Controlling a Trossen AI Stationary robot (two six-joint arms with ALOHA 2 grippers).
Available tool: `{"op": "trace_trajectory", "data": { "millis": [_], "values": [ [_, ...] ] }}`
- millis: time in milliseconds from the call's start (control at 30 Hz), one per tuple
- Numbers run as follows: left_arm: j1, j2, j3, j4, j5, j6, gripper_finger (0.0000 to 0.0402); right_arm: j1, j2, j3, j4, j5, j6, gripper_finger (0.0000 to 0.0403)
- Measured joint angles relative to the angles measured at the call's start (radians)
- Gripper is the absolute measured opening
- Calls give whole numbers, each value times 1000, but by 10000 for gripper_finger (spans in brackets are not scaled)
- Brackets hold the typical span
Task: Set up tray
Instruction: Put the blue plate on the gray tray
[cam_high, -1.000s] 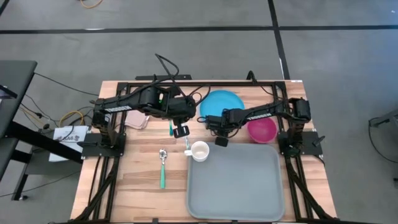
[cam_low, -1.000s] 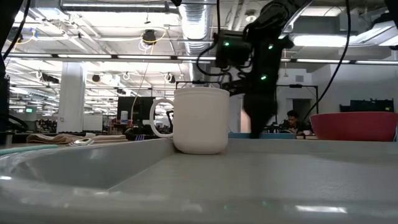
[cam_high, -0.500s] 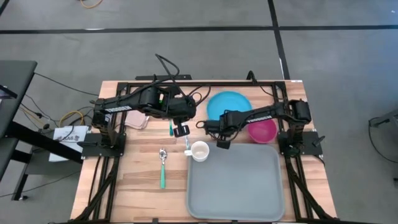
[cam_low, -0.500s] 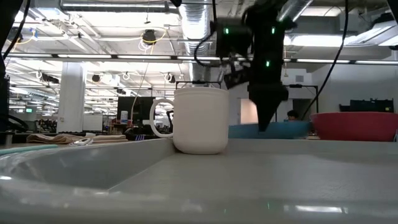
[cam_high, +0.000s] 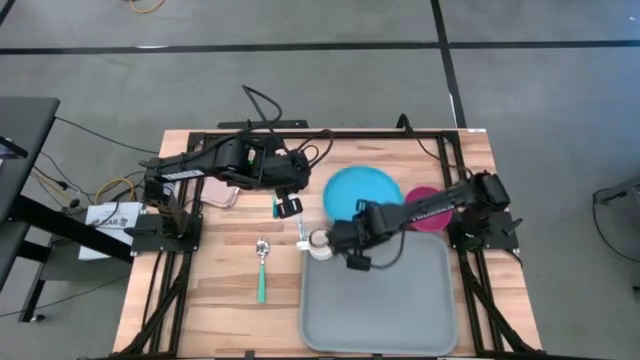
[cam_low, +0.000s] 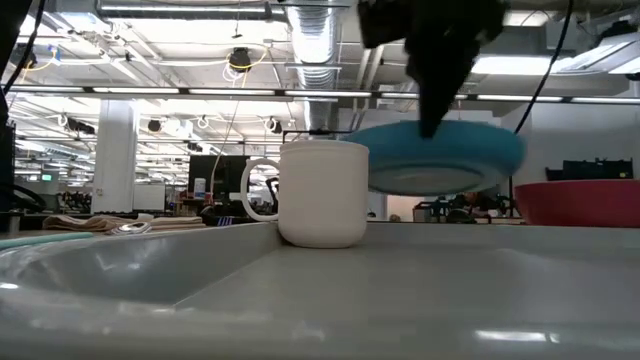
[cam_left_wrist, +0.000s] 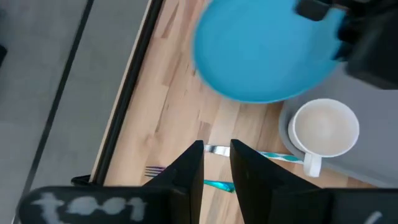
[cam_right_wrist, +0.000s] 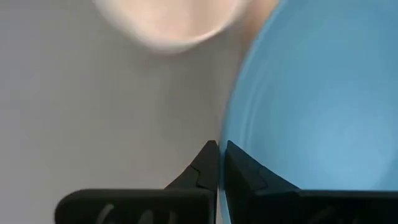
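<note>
The round blue plate (cam_high: 362, 192) is in the air beside the white mug (cam_high: 320, 243), held by my right gripper (cam_high: 350, 240), which is shut on its rim. In the low view the plate (cam_low: 440, 165) floats above the level of the light-grey tray (cam_high: 375, 295). The mug (cam_low: 322, 193) stands upright in the tray's far left corner. My left gripper (cam_high: 290, 207) is open and hovers over the table left of the plate. It touches nothing, and below it lie teal-handled utensils (cam_left_wrist: 273, 155). My right gripper pinches the blue plate's rim (cam_right_wrist: 233, 134) between its two fingers, on the edge nearest the mug. The fingers (cam_low: 437, 105) come from above, pointing down. The plate is lifted clear and roughly level, stretching away from the fingers toward the table's far side.
A pink bowl (cam_high: 425, 200) sits on the table right of the plate, partly under my right arm. A green-handled spoon (cam_high: 262, 265) lies left of the tray. A fork (cam_left_wrist: 152, 171) and a pale cloth (cam_high: 220, 192) are near the left arm. Most of the tray floor (cam_right_wrist: 93, 112) is bare.
My right gripper closed in on the plate's rim, tipped that edge up, then lifted the plate clear. It carried the plate from the table's far side toward the near edge and the tray, to beside the mug. My left arm drew back slightly toward the far edge.
</note>
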Motion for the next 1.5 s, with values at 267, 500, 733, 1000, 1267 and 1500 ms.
{"op": "trace_trajectory", "data": {
  "millis": [267,500,733,1000,1267,1500],
  "values": [
    [-5,-13,0,0,1,-10,67,188,0,3,-85,-45,248,5],
    [-4,-13,0,0,2,-12,67,311,0,2,25,-91,285,7],
    [-4,-13,0,0,2,-15,67,394,0,2,68,-174,388,6],
    [-6,-13,0,0,2,-15,67,435,0,2,156,-220,399,8],
    [-6,-12,0,0,2,-14,67,435,6,2,221,-210,371,25],
    [-6,-12,0,0,2,-14,67,413,6,2,224,-170,368,55]
  ]
}}
